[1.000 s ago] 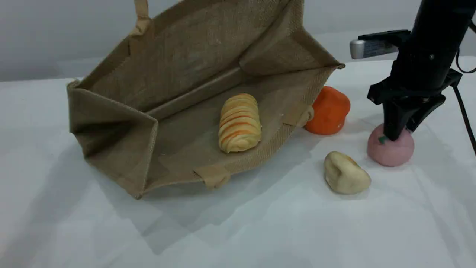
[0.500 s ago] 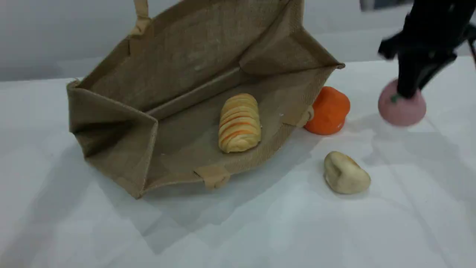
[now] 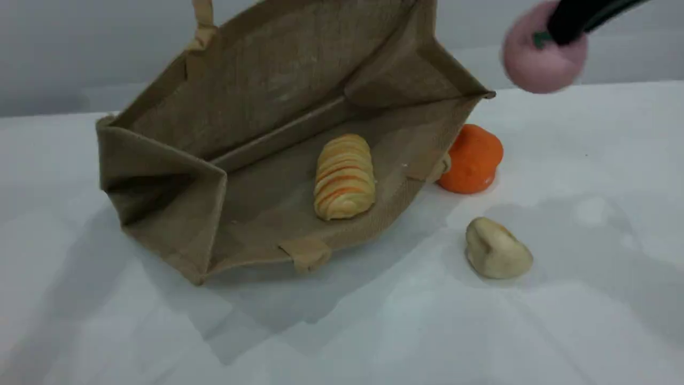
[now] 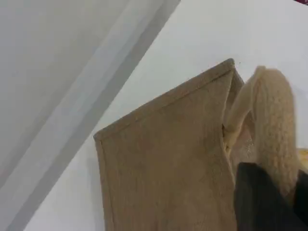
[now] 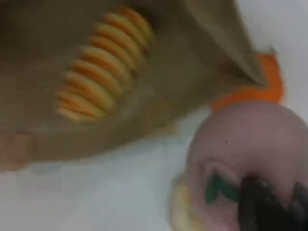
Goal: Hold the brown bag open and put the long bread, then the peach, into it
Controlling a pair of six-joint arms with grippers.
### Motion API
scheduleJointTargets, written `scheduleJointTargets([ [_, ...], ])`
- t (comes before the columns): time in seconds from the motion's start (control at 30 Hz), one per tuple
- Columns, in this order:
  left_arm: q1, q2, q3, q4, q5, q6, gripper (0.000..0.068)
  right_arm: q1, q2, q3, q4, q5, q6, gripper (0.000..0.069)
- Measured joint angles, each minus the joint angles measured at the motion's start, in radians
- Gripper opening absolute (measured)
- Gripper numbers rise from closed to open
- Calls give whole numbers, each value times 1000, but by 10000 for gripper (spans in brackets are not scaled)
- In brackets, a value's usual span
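Bag (image 3: 267,123) lies on its side on the white table (image 3: 374,321), mouth open toward the camera, w/ one beige handle (image 3: 202,21) pulled up past the top edge of the scene view. Left gripper (image 4: 269,202) is clamped on that handle (image 4: 274,125) in the left wrist view, dark fingertip at the bottom edge pressing the padded loop, bag wall (image 4: 163,159) hanging below it; jaws closed on the handle. Bread (image 3: 343,176) is already inside the bag, resting on the lower wall near the mouth, striped side up; also seen blurred in the right wrist view (image 5: 103,65). Right gripper (image 3: 561,29) is at the top right of the scene view, above and right of the bag's right corner, closed on the peach (image 3: 542,59) at its green leaf mark; peach is in the air, well clear of the table, blurred. Right wrist view shows the peach (image 5: 250,154) close up w/ a dark fingertip at the leaf. Orange fruit (image 3: 473,159) sits touching the bag's right rim. Beige lump (image 3: 497,248) lies apart on the table, nearer the camera.
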Motion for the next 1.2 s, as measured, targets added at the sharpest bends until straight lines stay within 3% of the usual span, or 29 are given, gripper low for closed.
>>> scheduleJointTargets([
  [0.27,0,0,0,0,0,0,96,159,-40,186,294,-263,-316,16],
  [0.57,0,0,0,0,0,0,96,285,64,188,544,-452,-579,17],
  [0.83,0,0,0,0,0,0,96,339,237,95,638,-512,-713,17],
  [1.2,0,0,0,0,-1,0,96,354,424,-95,637,-489,-726,20],
])
